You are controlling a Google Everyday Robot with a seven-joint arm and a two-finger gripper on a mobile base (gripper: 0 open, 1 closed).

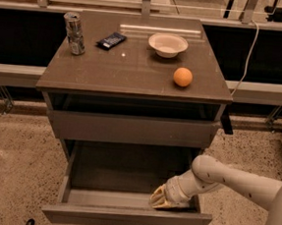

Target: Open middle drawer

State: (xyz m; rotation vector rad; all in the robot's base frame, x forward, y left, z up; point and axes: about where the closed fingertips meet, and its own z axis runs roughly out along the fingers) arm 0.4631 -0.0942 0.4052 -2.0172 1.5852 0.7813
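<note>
The middle drawer [126, 172] stands pulled out from the grey-brown cabinet [134, 79], its plain grey inside showing and nothing in it. Its flat front panel [124, 216] is the part nearest the camera. My gripper [163, 199] is inside the drawer at its front right, right behind the front panel and touching its inner side. My pale arm [234, 179] reaches in from the right. The drawer front above [129, 129] sits nearly flush with a dark gap over it. Whatever is under the open drawer is hidden.
On the cabinet top stand a metal can [75, 33], a dark packet [111, 40], a white bowl [168, 44] and an orange [182, 77]. A cable [245, 54] hangs at the right. A railing and dark panels run behind. Speckled floor lies around.
</note>
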